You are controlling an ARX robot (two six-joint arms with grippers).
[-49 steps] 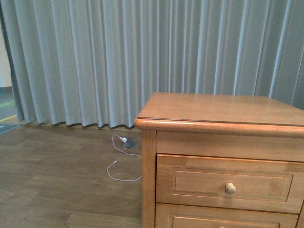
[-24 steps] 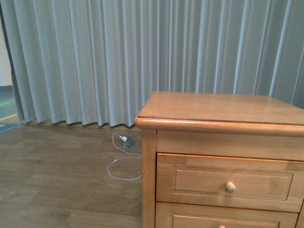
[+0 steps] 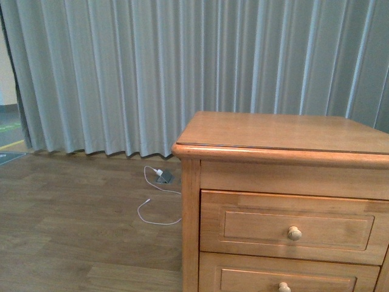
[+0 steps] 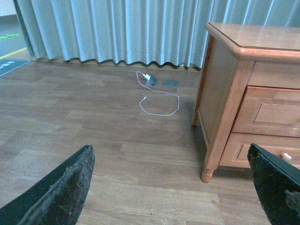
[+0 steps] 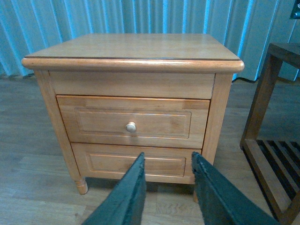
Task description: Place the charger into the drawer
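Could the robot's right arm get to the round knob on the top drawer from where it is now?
Probably yes. In the right wrist view the right tool, open, faces the closed drawer, and its knob sits a little above and to one side of the fingers. Nothing stands between them, only bare floor.

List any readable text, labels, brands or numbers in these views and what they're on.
None readable.
Nightstand, upper drawer and lower drawer: bare wood, no label.
White plug on the floor: too small to show print.
Floor markings by the curtain: coloured patches, no legible characters.
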